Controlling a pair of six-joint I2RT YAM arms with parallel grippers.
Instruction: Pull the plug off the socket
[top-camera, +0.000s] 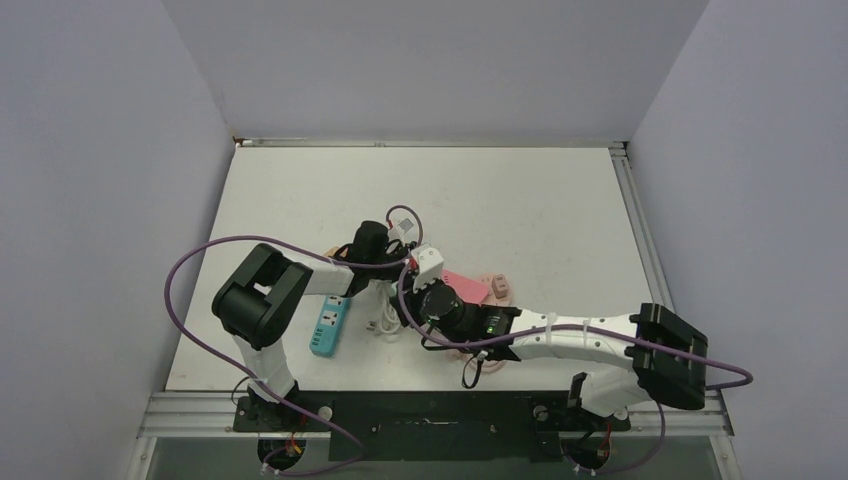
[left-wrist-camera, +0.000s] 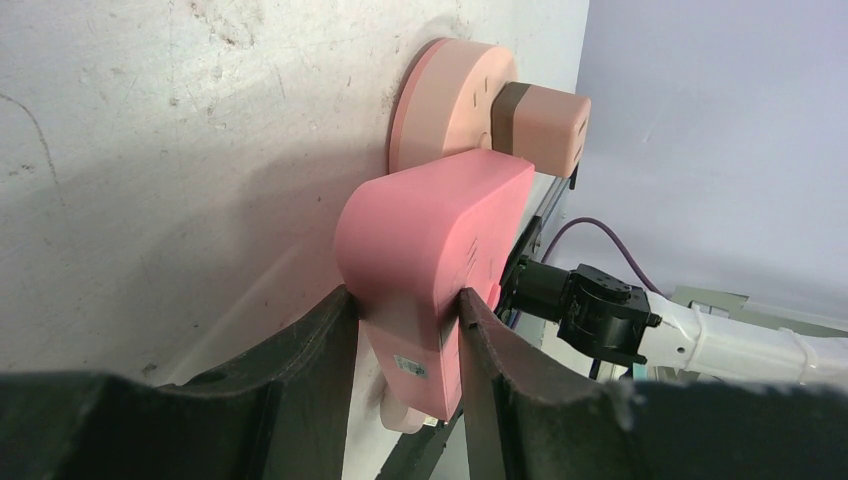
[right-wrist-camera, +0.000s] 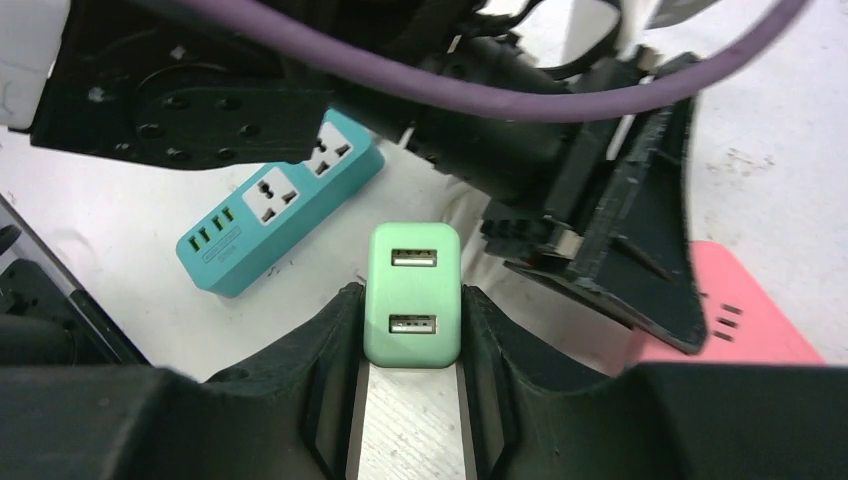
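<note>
Plug (right-wrist-camera: 414, 295) in right end effector (right-wrist-camera: 412, 305), socket (left-wrist-camera: 440, 230) in left (left-wrist-camera: 405, 300), wrist views

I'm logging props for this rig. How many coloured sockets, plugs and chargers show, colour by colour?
Teal: 1, power strip
Pink: 1, socket block
Green: 1, USB charger
Peach: 2, round socket and plug
Total: 5

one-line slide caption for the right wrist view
Right hand clamped on the mint-green two-port USB plug, teal power strip lying behind.
</note>
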